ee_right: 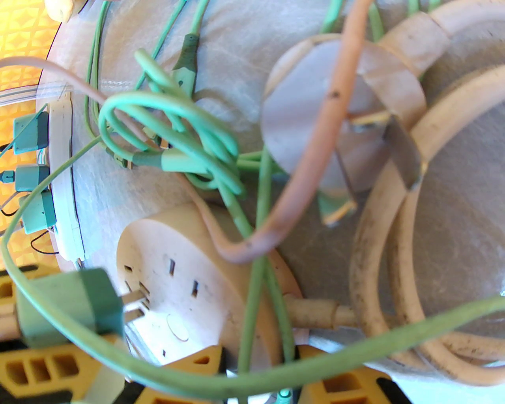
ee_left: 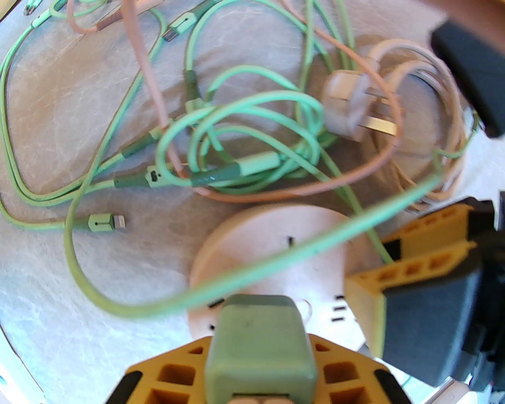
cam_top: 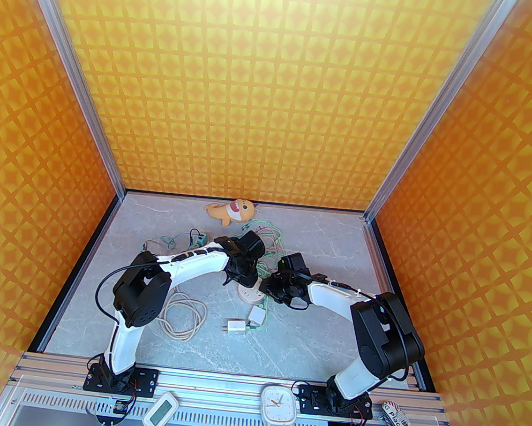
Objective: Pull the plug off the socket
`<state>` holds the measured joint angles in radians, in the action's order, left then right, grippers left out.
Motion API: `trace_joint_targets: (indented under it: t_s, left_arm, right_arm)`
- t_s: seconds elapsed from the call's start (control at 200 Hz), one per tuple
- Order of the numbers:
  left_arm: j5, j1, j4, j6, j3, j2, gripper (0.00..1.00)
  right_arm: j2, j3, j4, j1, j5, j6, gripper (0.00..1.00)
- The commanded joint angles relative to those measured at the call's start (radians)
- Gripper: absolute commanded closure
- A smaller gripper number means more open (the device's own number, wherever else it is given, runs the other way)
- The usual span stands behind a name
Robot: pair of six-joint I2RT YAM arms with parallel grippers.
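Left pincer (ee_left: 260,371) clamps the green plug (ee_left: 256,327), prongs (ee_right: 132,303) half out of the socket (ee_left: 256,229); right pincer (ee_right: 272,375) straddles its rim, closure unclear.

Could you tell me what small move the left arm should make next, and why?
Probably pull the green plug straight away from the round socket with the left gripper: its prongs show bare metal, yet their tips appear to sit in the slots.

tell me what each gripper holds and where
Left gripper: green plug, by its body. Right gripper seems to clamp the socket at its rim.
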<state>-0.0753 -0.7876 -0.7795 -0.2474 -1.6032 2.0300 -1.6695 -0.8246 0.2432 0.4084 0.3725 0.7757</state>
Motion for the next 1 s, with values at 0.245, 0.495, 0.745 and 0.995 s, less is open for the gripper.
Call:
trace_joint_targets:
  t_s: [0.245, 0.495, 0.745, 0.995]
  left_arm:
    - [0.166, -0.04, -0.089, 0.005, -0.056, -0.027, 0.83]
    - [0.198, -0.036, -0.129, 0.022, -0.094, -0.054, 0.83]
    - [0.204, -0.036, -0.162, 0.045, -0.124, -0.061, 0.83]
    - [0.225, -0.054, -0.191, 0.085, -0.105, -0.084, 0.82]
  right_arm:
    - [-0.069, 0.079, 0.235, -0.005, -0.216, -0.017, 0.69]
    - [0.101, -0.001, 0.282, -0.005, -0.237, -0.069, 0.59]
    - [0.285, -0.059, 0.302, -0.005, -0.239, -0.134, 0.39]
    - [0.486, -0.058, 0.414, -0.02, -0.451, -0.14, 0.03]
